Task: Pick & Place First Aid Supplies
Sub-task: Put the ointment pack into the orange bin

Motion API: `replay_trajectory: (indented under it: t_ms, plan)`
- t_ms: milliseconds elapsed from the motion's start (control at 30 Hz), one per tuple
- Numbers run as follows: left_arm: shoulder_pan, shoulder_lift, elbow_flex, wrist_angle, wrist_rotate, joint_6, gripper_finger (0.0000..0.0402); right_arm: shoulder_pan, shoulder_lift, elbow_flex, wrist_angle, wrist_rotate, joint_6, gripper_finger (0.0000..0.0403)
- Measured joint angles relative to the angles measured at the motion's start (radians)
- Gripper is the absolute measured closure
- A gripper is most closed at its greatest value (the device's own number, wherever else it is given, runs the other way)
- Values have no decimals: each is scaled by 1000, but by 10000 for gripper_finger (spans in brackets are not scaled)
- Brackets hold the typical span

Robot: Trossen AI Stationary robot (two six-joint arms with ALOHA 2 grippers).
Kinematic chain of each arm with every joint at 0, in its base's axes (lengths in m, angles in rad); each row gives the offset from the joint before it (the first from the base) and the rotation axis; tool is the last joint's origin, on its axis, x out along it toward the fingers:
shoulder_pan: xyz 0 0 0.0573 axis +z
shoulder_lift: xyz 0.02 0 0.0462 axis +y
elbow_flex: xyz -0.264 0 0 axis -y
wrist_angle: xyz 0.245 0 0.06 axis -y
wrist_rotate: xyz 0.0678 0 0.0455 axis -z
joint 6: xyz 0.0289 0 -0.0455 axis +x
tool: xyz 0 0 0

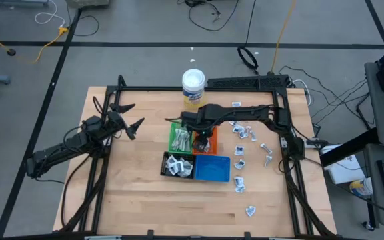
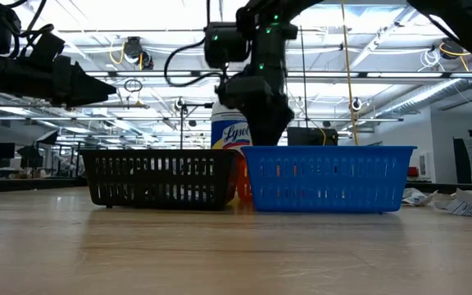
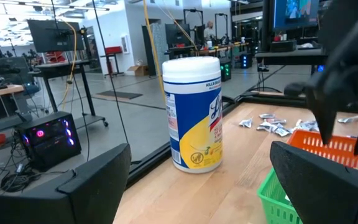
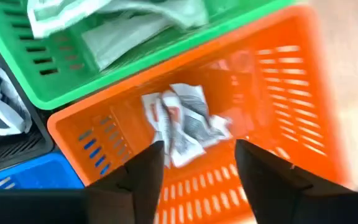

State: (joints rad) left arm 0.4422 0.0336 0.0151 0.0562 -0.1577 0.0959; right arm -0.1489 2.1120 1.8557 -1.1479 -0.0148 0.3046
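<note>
My right gripper [image 4: 197,152] hangs open over the orange tray [image 1: 206,142], fingers pointing down. Crumpled white-grey packets with dark print [image 4: 182,124] lie on the tray's floor just below and between the fingertips, apart from them. In the low view this gripper [image 2: 256,111] stands above the trays' rims. More packets [image 1: 244,131] lie scattered on the wood to the right of the trays. The green tray [image 1: 181,139] holds pale wrapped strips [image 4: 123,25], and the black tray [image 1: 177,165] holds packets. My left gripper [image 1: 129,125] waits open, raised over the table's left part.
The blue tray [image 1: 212,169] sits at the near right of the four-tray block. A white-lidded, yellow-labelled tub [image 1: 193,87] stands behind the trays near the far edge. Single packets [image 1: 251,211] lie toward the near right. Bare wood spreads left of the trays and along the near edge.
</note>
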Motion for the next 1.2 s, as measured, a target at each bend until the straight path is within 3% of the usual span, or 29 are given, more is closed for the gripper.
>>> replay_trajectory:
  t_ms: [200,400,767,1200]
  plan:
    - [0,0,0,0,0,0,9,-13,-53,0,-18,15,100,175]
    - [0,0,0,0,0,0,9,-18,-90,-38,-14,14,121,168]
    - [0,0,0,0,0,0,9,-65,-404,-493,96,14,214,179]
    - [0,0,0,0,0,0,9,-74,-712,-875,-116,14,388,179]
